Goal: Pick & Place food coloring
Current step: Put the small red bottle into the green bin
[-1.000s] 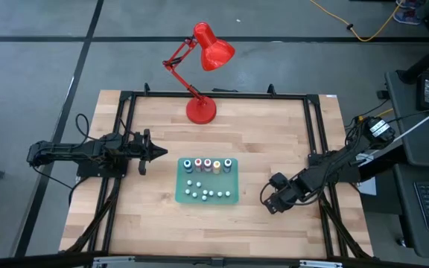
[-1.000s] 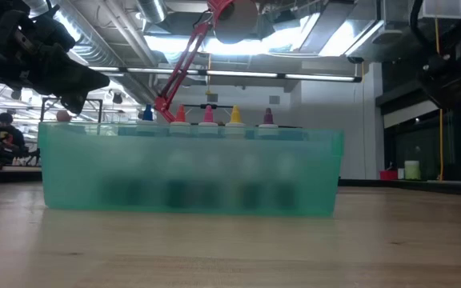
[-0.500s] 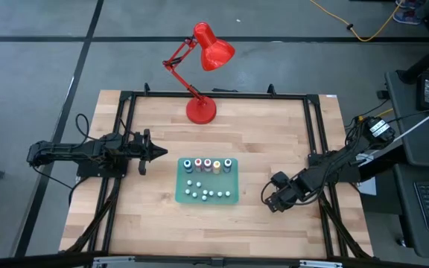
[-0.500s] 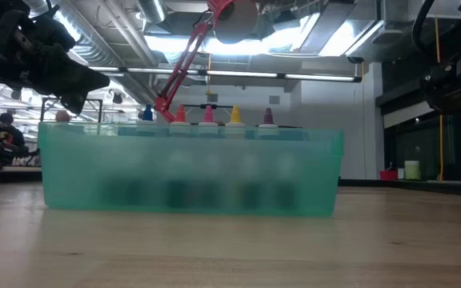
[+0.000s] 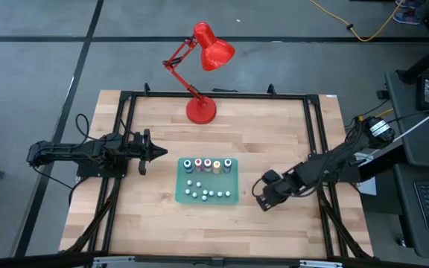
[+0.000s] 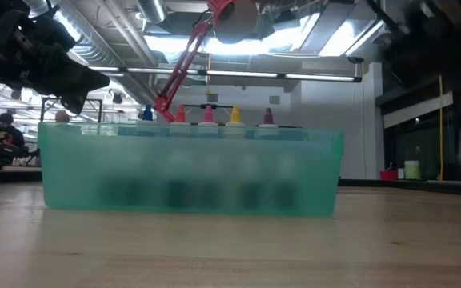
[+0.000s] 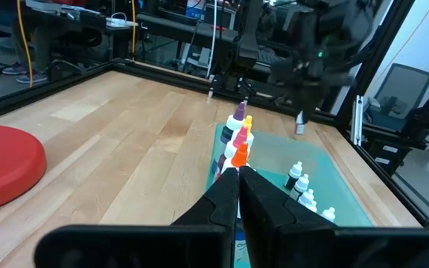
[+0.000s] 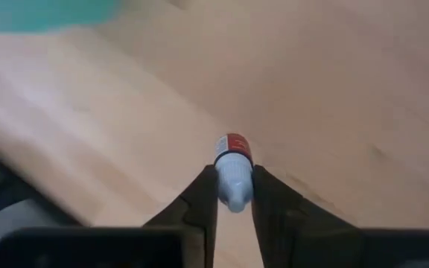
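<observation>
Pale wood table (image 5: pixel 274 141), red lamp (image 5: pixel 203 71) at its far edge. Small bottle (image 8: pixel 233 171), red body and pale cap, sits clamped between the right gripper (image 5: pixel 263 195) fingers, just right of the green tray (image 5: pixel 233 196), apparently for carrying to the tray. Its long axis runs along the fingers, red end outward, cap back toward the wrist. Tray holds 5 upright bottles (image 5: pixel 208 164) in a row, smaller white-capped ones (image 5: pixel 207 193) nearer. Left gripper (image 5: pixel 157 152) waits left of tray, fingers pressed together, empty.
</observation>
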`<control>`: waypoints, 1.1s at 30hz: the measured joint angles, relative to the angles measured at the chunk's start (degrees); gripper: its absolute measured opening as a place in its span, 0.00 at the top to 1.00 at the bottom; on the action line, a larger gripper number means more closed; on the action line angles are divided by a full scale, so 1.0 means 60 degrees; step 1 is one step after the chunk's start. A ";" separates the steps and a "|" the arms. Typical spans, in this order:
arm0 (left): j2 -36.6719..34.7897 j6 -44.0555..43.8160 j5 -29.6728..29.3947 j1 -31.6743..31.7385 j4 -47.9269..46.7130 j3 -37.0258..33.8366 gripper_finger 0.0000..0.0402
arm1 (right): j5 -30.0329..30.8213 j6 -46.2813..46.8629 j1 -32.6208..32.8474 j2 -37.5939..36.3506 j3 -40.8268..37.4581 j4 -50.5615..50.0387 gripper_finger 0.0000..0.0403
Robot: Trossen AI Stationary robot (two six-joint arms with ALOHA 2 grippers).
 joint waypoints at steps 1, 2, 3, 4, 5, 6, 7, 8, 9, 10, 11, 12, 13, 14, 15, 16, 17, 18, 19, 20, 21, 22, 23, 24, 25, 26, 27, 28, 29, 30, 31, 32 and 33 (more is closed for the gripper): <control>0.0000 -0.0001 0.0002 0.0000 0.0000 0.0000 0.98 | -0.0050 -0.0263 -0.0171 0.0000 0.0235 -0.0015 0.82; 0.0000 0.0001 0.0002 0.0000 0.0000 0.0000 0.98 | -0.0114 -0.0540 -0.0358 0.0000 0.0479 -0.0028 0.82; 0.0000 0.0002 0.0002 0.0000 0.0000 0.0000 0.97 | -0.0199 -0.0803 -0.0566 0.0000 0.0716 -0.0019 0.82; 0.0000 0.0000 0.0002 0.0000 0.0000 0.0000 0.97 | -0.0343 -0.1073 -0.0800 -0.0004 0.0931 -0.0006 0.82; 0.0000 -0.0001 0.0002 0.0000 0.0000 0.0000 0.97 | -0.0454 -0.1304 -0.1027 0.0004 0.1125 -0.0020 0.83; 0.0000 0.0000 0.0002 0.0000 0.0000 0.0000 0.97 | -0.0572 -0.1553 -0.1264 0.0069 0.1334 -0.0076 0.84; 0.0000 0.0002 0.0002 0.0000 0.0000 0.0000 0.97 | -0.0667 -0.1805 -0.1486 0.0159 0.1545 -0.0089 0.84; 0.0000 0.0001 0.0002 0.0000 0.0000 0.0000 0.97 | -0.0726 -0.2065 -0.1698 0.0274 0.1753 -0.0142 0.84; 0.0000 0.0002 0.0002 0.0000 -0.0001 -0.0003 0.97 | -0.0809 -0.2323 -0.1918 0.0445 0.1995 -0.0258 0.84; 0.0000 0.0001 0.0002 0.0000 0.0000 0.0000 0.97 | -0.0849 -0.2585 -0.2119 0.0668 0.2269 -0.0340 0.84; 0.0000 0.0002 0.0002 0.0000 0.0000 0.0000 0.97 | -0.0866 -0.2863 -0.2294 0.0930 0.2557 -0.0429 0.84; 0.0000 0.0002 0.0002 0.0000 0.0000 0.0000 0.97 | -0.0910 -0.3170 -0.2477 0.1230 0.2865 -0.0535 0.84; 0.0000 -0.0001 0.0002 0.0000 -0.0004 0.0000 0.97 | -0.0998 -0.3501 -0.2629 0.1560 0.3204 -0.0637 0.84; 0.0000 -0.0002 0.0002 0.0000 0.0000 0.0000 0.97 | -0.1096 -0.3810 -0.2778 0.1910 0.3560 -0.0704 0.84; 0.0000 0.0002 0.0002 0.0000 0.0000 -0.0002 0.97 | -0.1147 -0.4111 -0.2915 0.2275 0.3928 -0.0691 0.84; 0.0000 0.0002 0.0002 0.0000 -0.0003 0.0000 0.97 | -0.1216 -0.4436 -0.3041 0.2633 0.4304 -0.0714 0.84; 0.0000 0.0002 0.0002 0.0000 0.0000 0.0000 0.97 | -0.1259 -0.4712 -0.3170 0.2991 0.4708 -0.0775 0.84; 0.0000 0.0002 0.0002 0.0000 0.0000 0.0000 0.97 | -0.1276 -0.4970 -0.3280 0.3362 0.5131 -0.0856 0.84; 0.0000 0.0002 0.0002 0.0000 0.0000 0.0000 0.97 | -0.1281 -0.5244 -0.3371 0.3714 0.5538 -0.0919 0.84; 0.0000 0.0002 0.0002 0.0000 0.0000 0.0000 0.97 | -0.1282 -0.5501 -0.3448 0.4054 0.5948 -0.1065 0.84; 0.0000 0.0001 0.0002 0.0000 -0.0001 0.0000 0.97 | -0.1276 -0.5720 -0.3501 0.4392 0.6344 -0.1226 0.84; 0.0000 0.0002 0.0002 0.0000 0.0000 0.0000 0.97 | -0.1273 -0.5904 -0.3544 0.4674 0.6713 -0.1385 0.84; 0.0000 0.0002 0.0002 0.0000 -0.0001 0.0000 0.97 | -0.1267 -0.6050 -0.3564 0.4957 0.7067 -0.1577 0.84; 0.0000 0.0002 0.0002 0.0000 0.0000 0.0000 0.98 | -0.1229 -0.6220 -0.3564 0.5210 0.7378 -0.1754 0.84; 0.0000 0.0002 0.0002 0.0000 0.0000 0.0000 0.98 | -0.1167 -0.6372 -0.3555 0.5441 0.7662 -0.1985 0.84; 0.0000 0.0002 0.0002 0.0000 0.0000 0.0000 0.98 | -0.1081 -0.6477 -0.3545 0.5636 0.7888 -0.2181 0.84; 0.0000 0.0000 0.0002 0.0000 0.0000 0.0000 0.98 | -0.1016 -0.6551 -0.3535 0.5807 0.8053 -0.2312 0.84; 0.0000 0.0002 0.0002 0.0000 0.0000 0.0000 0.98 | -0.1016 -0.6681 -0.3521 0.5949 0.8159 -0.2429 0.84; 0.0000 0.0002 0.0002 0.0000 0.0000 0.0000 0.98 | -0.1014 -0.6711 -0.3502 0.6070 0.8228 -0.2553 0.84; 0.0000 -0.0002 0.0002 0.0000 0.0000 0.0000 0.98 | -0.1007 -0.6740 -0.3469 0.6187 0.8268 -0.2662 0.84; 0.0000 0.0002 0.0000 0.0000 0.0000 -0.0001 0.98 | -0.0966 -0.6766 -0.3450 0.6276 0.8279 -0.2724 0.84; 0.0000 0.0000 0.0002 0.0000 0.0000 0.0000 0.98 | -0.0864 -0.6795 -0.3426 0.6320 0.8280 -0.2763 0.84; 0.0000 0.0000 0.0002 0.0000 0.0000 0.0000 0.98 | -0.0744 -0.6844 -0.3400 0.6363 0.8280 -0.2817 0.84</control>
